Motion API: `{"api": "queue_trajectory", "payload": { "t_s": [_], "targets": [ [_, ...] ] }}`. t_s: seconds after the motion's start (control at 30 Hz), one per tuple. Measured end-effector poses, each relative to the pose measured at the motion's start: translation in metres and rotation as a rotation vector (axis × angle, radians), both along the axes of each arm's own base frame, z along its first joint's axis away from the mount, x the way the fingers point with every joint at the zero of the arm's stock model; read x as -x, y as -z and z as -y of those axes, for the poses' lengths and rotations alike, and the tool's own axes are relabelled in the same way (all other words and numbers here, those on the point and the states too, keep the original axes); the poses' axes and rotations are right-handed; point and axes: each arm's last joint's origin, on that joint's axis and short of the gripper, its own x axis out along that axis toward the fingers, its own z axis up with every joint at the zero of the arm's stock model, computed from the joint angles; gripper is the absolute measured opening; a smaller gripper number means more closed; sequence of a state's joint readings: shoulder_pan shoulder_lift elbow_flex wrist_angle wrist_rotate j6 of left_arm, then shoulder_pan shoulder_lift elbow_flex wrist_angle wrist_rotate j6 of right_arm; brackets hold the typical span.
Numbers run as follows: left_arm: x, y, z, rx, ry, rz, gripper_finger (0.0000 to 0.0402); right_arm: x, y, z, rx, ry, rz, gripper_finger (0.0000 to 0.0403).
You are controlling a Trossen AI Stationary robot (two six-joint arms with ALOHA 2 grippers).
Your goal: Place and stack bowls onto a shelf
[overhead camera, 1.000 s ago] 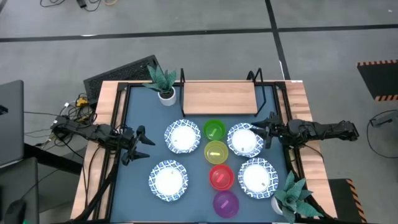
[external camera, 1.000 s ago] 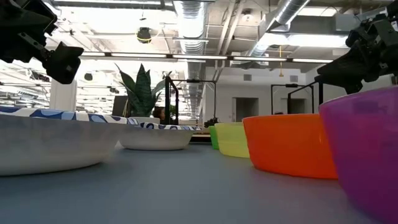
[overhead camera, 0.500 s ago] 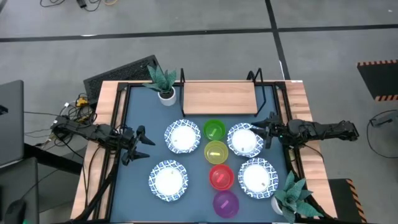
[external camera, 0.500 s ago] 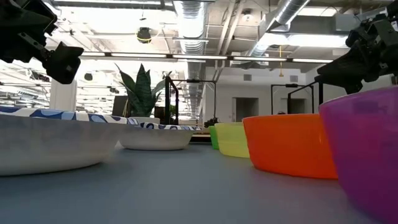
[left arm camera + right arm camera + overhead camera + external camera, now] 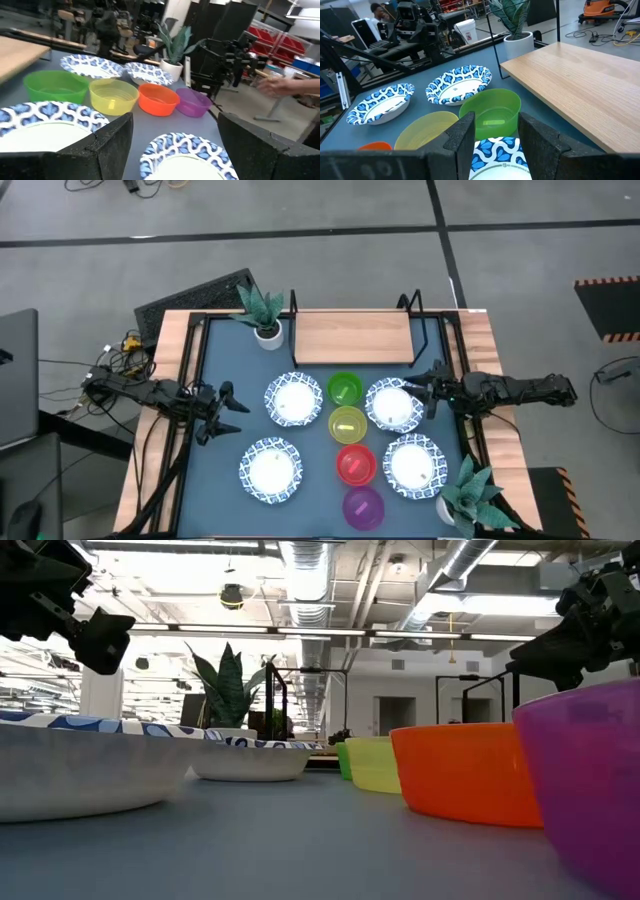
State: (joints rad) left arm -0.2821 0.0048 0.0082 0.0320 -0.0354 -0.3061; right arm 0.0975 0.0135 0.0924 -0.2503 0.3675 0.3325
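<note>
Four white bowls with blue rims sit on the blue tabletop: far left (image 5: 293, 399), near left (image 5: 270, 470), far right (image 5: 393, 405), near right (image 5: 414, 464). Between them runs a row of small bowls: green (image 5: 345, 390), yellow (image 5: 347, 424), red (image 5: 355, 464), purple (image 5: 362, 506). The wooden shelf (image 5: 350, 335) stands at the far edge with nothing on it. My left gripper (image 5: 228, 410) hangs open in the air left of the far left white bowl. My right gripper (image 5: 432, 385) hangs open by the right rim of the far right white bowl (image 5: 495, 150).
One potted plant (image 5: 262, 310) stands at the shelf's far left corner and another (image 5: 472, 495) at the table's near right corner. The shelf's black frame posts (image 5: 412, 302) rise at its ends. People show in the room beyond, one with a hand (image 5: 280, 87) off the table.
</note>
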Motion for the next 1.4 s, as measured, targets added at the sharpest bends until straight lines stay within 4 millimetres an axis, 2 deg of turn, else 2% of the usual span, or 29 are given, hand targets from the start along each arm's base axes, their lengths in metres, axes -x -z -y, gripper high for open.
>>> {"api": "queue_trajectory", "payload": {
  "t_s": [0.27,0.67,0.77,0.93,1.07,1.23,1.4],
  "targets": [
    [0.0,0.0,-0.001,0.055,-0.016,-0.01,0.0274,0.0,0.0,0.0,0.0,0.0,-0.001,0.0173],
    [-0.001,-0.003,-0.006,0.765,-0.141,-0.084,0.0274,0.0,0.0,0.0,-0.001,0.0,0.002,0.0173],
    [-0.001,-0.004,-0.008,0.798,-0.234,-0.047,0.0274,0.0,0.0,0.0,-0.041,0.007,0.016,0.0173],
    [0.001,-0.006,-0.015,0.858,-0.458,0.049,0.0274,0.0,0.0,0.0,-0.203,0.033,0.062,0.0173],
    [0.002,-0.006,-0.019,0.884,-0.588,0.108,0.0274,0.0,0.0,0.001,-0.182,0.036,0.057,0.0173],
    [0.004,-0.007,-0.022,0.907,-0.686,0.155,0.0274,0.0,0.0,0.001,-0.255,0.05,0.077,0.0173],
    [0.005,-0.007,-0.023,0.989,-0.701,0.182,0.0274,-0.001,-0.002,0.0,-0.382,0.059,0.135,0.0173]
  ]
}}
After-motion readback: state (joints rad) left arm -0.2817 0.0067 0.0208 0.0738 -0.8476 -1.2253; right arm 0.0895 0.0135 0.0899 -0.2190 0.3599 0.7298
